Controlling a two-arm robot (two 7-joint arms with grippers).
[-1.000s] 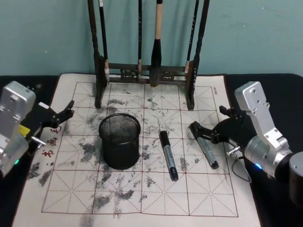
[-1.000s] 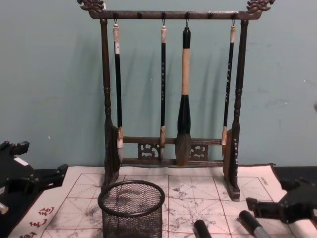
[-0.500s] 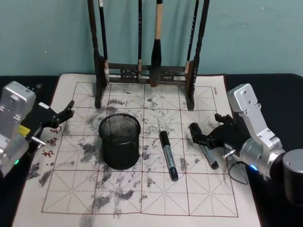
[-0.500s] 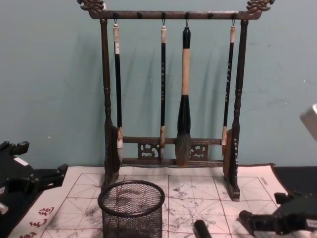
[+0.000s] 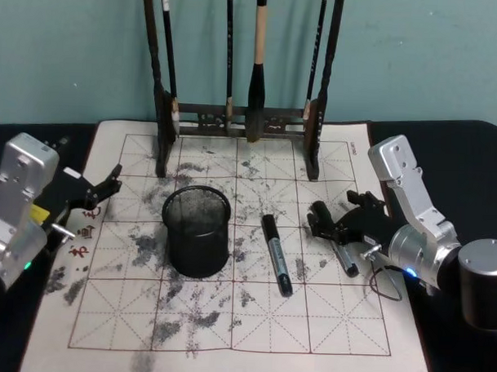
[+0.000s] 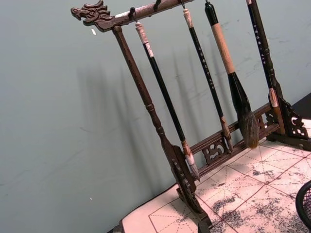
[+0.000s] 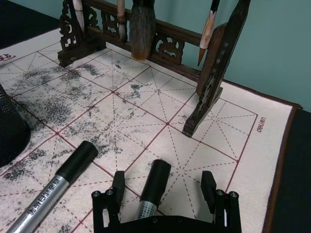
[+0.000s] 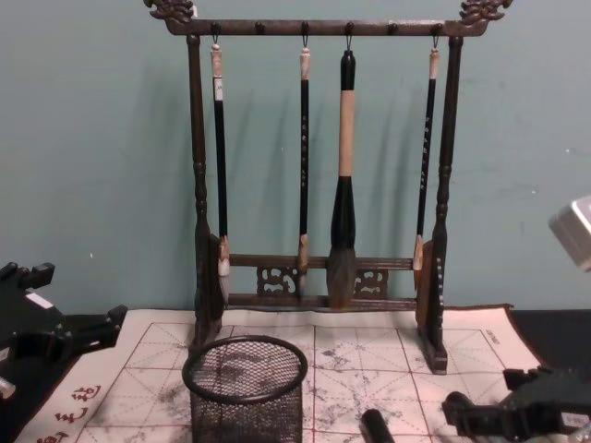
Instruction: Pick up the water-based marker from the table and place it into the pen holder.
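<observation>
**Inspector:** Right gripper (image 7: 163, 180), state of the fingers (image 7: 118, 183)?
**Assistant:** Spread wide, either side of the marker (image 7: 154, 182) lying on the mat (image 5: 334, 320), neither touching it.
**Inspector:** Pen holder (image 5: 196, 233)?
**Assistant:** Upright, well left. Left gripper (image 5: 106, 185) idle, fingers apart, at the mat's left edge.

Black table (image 5: 466, 149), ink-stained gridded calligraphy mat (image 5: 325, 323)

The brush rack (image 5: 239, 112) is cut off at the top by the head view's upper edge. The right marker (image 5: 348, 263) lies partly covered by the right gripper (image 5: 335, 224). Low in the chest view, the pen holder (image 8: 246, 392) is cropped above its base and the left marker (image 8: 374, 426) shows just a cap tip. From the head view, the print on its barrel is too small to read.
</observation>
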